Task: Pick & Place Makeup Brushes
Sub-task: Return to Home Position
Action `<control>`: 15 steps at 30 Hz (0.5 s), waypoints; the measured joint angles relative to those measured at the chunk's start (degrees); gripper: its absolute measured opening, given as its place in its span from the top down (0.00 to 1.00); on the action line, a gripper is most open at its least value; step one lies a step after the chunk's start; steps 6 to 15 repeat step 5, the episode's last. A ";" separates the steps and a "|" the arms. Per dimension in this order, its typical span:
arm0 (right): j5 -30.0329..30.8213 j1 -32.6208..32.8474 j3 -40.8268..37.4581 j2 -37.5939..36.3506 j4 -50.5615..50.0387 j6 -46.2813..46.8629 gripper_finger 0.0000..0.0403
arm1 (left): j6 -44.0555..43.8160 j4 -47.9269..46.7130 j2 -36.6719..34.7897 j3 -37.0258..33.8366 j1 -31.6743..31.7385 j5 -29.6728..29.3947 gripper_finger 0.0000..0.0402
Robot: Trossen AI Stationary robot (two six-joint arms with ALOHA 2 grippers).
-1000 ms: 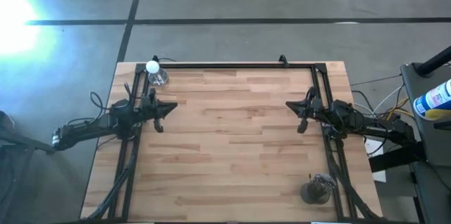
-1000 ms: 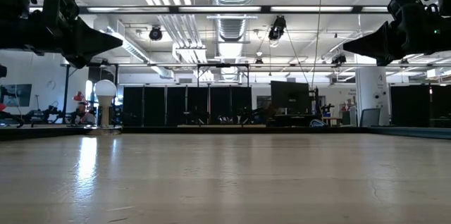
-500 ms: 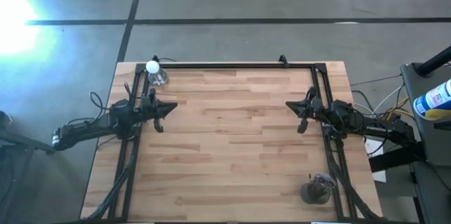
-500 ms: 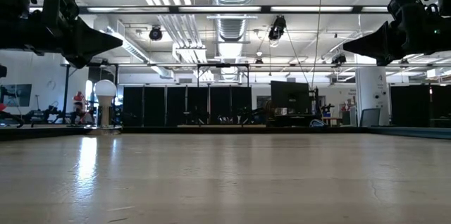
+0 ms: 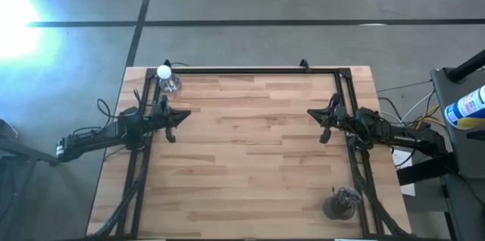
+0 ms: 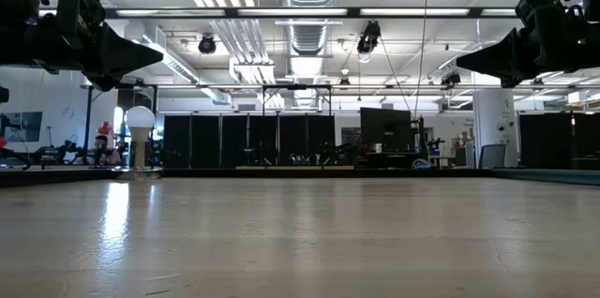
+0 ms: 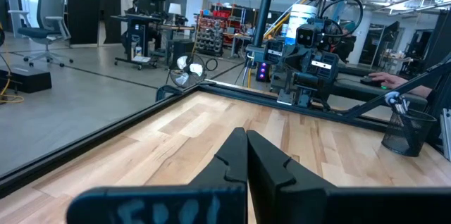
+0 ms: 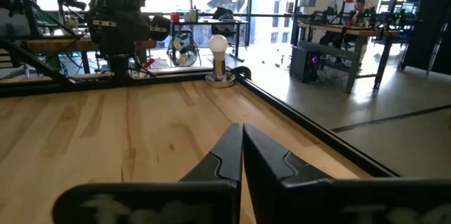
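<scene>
Homing step judged complete: left gripper (image 5: 188,116) and right gripper (image 5: 309,114) hover at opposite edges of the pale wooden bench (image 5: 250,158), fingers pressed together and empty; thin makeup brushes (image 5: 345,193) stand in the dark mesh holder (image 5: 339,208) at a right-arm-side corner, so nothing more seems needed.

Harsh white glare on floor (image 5: 68,44)

The only shift is far off in the room: a small distant figure (image 6: 103,133) beside the white-capped bottle (image 6: 140,137) has moved slightly.
</scene>
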 joint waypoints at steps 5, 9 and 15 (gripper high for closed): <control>0.00 0.00 0.02 0.01 0.02 -0.01 0.98 | 0.00 0.00 0.00 0.00 0.00 -0.01 1.00; 0.00 0.00 0.02 0.01 0.02 -0.01 0.98 | 0.00 0.00 0.00 0.00 0.00 -0.01 1.00; 0.00 0.00 0.02 0.01 0.02 -0.01 0.98 | 0.00 0.00 0.00 0.00 0.00 -0.01 1.00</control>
